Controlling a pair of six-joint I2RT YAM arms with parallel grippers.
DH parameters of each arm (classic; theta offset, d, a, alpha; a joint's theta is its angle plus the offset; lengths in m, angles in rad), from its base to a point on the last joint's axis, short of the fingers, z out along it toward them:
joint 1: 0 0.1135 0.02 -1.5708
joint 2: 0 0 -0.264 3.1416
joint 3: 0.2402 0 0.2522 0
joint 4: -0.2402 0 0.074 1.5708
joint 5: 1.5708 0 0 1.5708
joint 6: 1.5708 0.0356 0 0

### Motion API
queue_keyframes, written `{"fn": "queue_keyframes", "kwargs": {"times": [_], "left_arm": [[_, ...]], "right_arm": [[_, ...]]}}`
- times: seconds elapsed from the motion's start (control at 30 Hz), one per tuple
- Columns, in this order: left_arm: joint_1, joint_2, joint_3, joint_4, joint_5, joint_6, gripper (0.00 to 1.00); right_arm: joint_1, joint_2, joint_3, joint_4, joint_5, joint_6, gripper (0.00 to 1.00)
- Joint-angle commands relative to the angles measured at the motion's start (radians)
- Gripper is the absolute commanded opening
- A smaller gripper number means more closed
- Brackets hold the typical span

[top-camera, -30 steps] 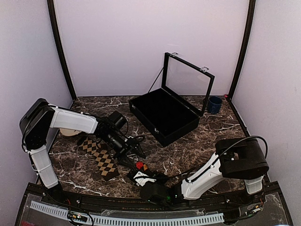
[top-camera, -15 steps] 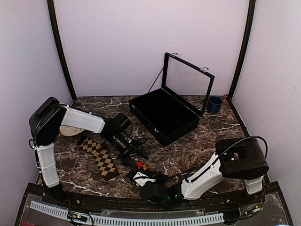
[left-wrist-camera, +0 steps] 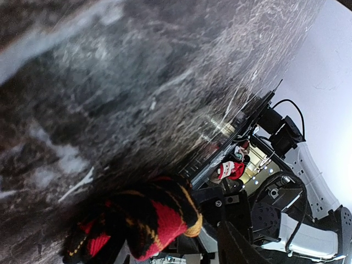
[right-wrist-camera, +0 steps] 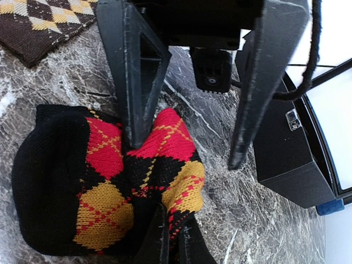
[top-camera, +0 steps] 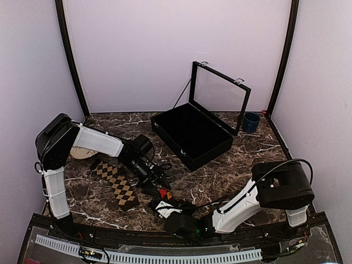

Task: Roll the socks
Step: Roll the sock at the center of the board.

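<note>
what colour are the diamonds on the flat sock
Tan, on the dark flat sock; it shows best in the top external view.

Left end effector nearer red-and-orange sock, jaws seemingly narrower.

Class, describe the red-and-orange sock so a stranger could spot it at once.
Start at the open black case on the marble table, then come toward the near edge. The bunched sock there has red and orange diamonds; the flat sock beside it has tan ones.

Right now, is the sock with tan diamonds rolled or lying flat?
Flat. The tan-diamond sock lies spread out as one long strip, and its diamond pattern shows along the whole length with no roll visible.
</note>
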Motion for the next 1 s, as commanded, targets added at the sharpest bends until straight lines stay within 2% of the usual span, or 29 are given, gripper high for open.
{"fn": "queue_keyframes", "kwargs": {"times": [0.0,0.13,0.27,0.43,0.63,0.97], "left_arm": [[-0.005,-0.001,-0.043,-0.027,-0.005,0.033,0.54],[-0.005,0.006,-0.077,-0.023,-0.018,0.035,0.54],[-0.005,0.020,-0.066,-0.023,-0.034,0.037,0.46],[-0.005,0.039,-0.040,-0.014,-0.036,0.027,0.29],[-0.006,0.048,-0.031,0.005,-0.035,0.017,0.00],[-0.006,0.043,-0.054,0.012,-0.083,0.076,0.00]], "right_arm": [[0.006,-0.028,-0.013,0.047,-0.001,-0.008,0.00],[0.007,-0.029,-0.014,0.054,-0.005,-0.006,0.00],[0.009,-0.030,-0.015,0.067,-0.008,-0.011,0.00],[0.009,-0.025,-0.016,0.082,-0.015,-0.021,0.00],[0.008,-0.025,-0.016,0.087,-0.017,-0.025,0.00],[-0.007,-0.071,-0.011,-0.033,-0.059,0.104,0.00]]}}
